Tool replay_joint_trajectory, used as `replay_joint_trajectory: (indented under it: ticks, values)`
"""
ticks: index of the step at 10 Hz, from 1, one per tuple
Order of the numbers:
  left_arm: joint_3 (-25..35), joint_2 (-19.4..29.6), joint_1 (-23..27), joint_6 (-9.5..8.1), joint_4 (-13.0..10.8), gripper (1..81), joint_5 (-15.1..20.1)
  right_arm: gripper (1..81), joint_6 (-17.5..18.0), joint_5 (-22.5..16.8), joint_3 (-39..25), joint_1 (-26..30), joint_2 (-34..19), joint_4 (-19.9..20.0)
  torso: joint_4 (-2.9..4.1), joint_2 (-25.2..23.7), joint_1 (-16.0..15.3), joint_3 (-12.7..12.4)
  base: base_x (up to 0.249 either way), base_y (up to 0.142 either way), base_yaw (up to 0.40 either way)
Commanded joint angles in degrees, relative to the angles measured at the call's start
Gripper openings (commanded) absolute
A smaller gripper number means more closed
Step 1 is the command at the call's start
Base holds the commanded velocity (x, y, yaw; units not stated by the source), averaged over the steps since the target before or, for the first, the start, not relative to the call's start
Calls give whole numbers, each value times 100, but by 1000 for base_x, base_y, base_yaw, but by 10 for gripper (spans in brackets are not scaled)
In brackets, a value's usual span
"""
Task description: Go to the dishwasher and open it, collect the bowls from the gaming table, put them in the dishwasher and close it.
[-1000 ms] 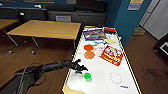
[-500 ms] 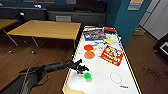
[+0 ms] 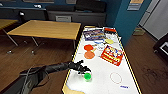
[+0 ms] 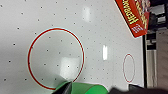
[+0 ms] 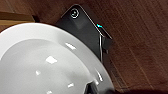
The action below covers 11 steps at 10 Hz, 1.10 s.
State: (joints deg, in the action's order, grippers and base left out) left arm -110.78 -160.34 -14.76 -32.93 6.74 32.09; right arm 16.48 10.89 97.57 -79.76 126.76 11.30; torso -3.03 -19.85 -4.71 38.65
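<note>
Unmoved: green bowl (image 3: 87, 76) at left jaws (image 3: 85, 71).

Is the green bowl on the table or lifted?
Cannot tell: the green bowl sits at the left gripper over the white table; contact is unclear.

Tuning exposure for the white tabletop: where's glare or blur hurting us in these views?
Head view: soft overall; the gaming table top is bright, and the green bowl by the left gripper still reads clearly. Left wrist view: bright reflected patches on the glossy top, and the green bowl is blurred. Right wrist view: highlights on a white rounded surface.
</note>
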Motion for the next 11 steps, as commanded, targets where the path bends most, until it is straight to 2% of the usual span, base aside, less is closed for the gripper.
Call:
replay_joint_trajectory:
  ticks: [1,6,9,11]
  values:
    - [188,-33,874,41,47,811,184,10,-5,-394,-99,140,-280,-119,0,0,0,0,0,0,0]
    - [267,-25,602,278,47,811,175,10,-23,-394,-134,140,-271,-119,0,0,0,0,0,0,0]
    - [310,-33,479,304,47,811,175,10,-40,-385,-134,140,-262,-119,0,0,0,0,0,0,0]
    - [302,-33,294,435,47,811,166,10,-40,-385,-126,140,-262,-119,0,0,0,0,0,0,0]
